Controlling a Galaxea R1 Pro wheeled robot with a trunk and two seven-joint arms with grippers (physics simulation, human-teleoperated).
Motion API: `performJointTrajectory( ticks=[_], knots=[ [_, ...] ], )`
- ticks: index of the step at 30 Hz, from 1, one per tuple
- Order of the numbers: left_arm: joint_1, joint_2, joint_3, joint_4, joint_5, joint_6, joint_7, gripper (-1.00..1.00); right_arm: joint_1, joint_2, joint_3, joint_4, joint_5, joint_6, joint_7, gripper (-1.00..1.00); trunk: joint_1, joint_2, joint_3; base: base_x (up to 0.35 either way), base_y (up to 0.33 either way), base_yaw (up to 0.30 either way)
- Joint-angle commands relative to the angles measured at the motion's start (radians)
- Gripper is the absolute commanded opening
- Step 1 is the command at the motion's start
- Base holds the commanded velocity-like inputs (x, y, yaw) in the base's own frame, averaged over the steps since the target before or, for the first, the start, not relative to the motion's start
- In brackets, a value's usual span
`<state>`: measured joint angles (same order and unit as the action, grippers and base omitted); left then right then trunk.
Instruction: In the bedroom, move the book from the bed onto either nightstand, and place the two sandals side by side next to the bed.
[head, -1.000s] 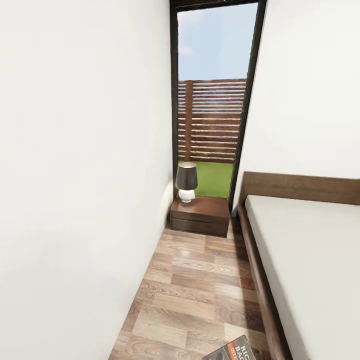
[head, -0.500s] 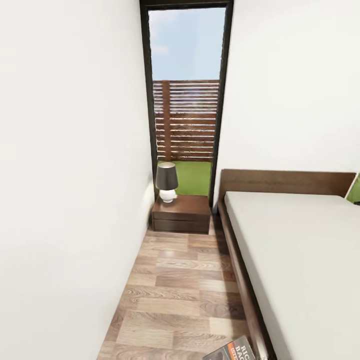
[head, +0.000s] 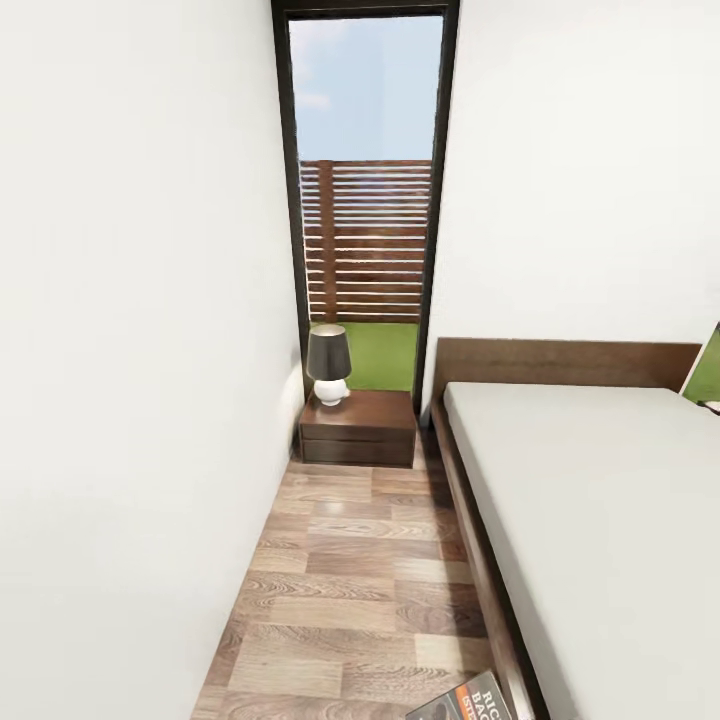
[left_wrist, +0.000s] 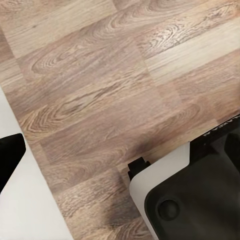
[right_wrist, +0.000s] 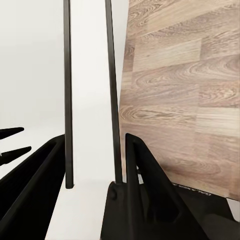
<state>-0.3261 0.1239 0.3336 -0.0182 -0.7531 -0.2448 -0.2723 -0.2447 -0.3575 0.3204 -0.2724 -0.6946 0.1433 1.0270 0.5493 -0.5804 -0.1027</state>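
Right gripper (right_wrist: 92, 165) clamps the book (head: 470, 700) edge-on; thin, light, likely floppy, so grip near spine; left gripper state can't tell.

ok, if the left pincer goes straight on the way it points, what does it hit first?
Most likely the wood-plank floor. The left pincer looks down at bare planks with nothing in between. The robot's base sits off to one side of that line. How far away the floor is can't be judged.
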Motion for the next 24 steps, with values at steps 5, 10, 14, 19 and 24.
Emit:
performJointTrajectory(
  ticks=[5, 10, 14, 19, 24],
  knots=[
    [-0.001, 0.000, 0.008, 0.000, -0.008, -0.002, -0.004, 1.00, -0.001, 0.000, 0.005, 0.000, -0.010, 0.010, 0.001, -1.00, 0.000, -0.002, -0.002, 0.000, 0.000, 0.000],
    [-0.001, 0.000, 0.008, 0.000, -0.008, -0.002, -0.004, 1.00, -0.001, 0.002, 0.006, -0.001, -0.010, 0.011, 0.002, -1.00, 0.000, -0.002, -0.002, 0.000, 0.000, 0.000],
    [-0.001, 0.000, 0.008, 0.000, -0.008, -0.002, -0.004, 1.00, -0.001, 0.002, 0.006, -0.001, -0.010, 0.011, 0.003, -1.00, 0.000, -0.002, -0.002, 0.000, 0.000, -0.008],
    [-0.001, 0.000, 0.008, 0.000, -0.008, -0.002, -0.004, 1.00, -0.001, 0.002, 0.006, -0.001, -0.011, 0.010, 0.004, -1.00, 0.000, -0.002, -0.002, 0.000, 0.000, -0.215],
    [-0.001, 0.000, 0.008, 0.000, -0.008, -0.002, -0.004, 1.00, -0.001, 0.002, 0.006, -0.001, -0.011, 0.010, 0.004, -1.00, 0.000, -0.002, -0.002, 0.000, 0.000, -0.151]
  ],
)
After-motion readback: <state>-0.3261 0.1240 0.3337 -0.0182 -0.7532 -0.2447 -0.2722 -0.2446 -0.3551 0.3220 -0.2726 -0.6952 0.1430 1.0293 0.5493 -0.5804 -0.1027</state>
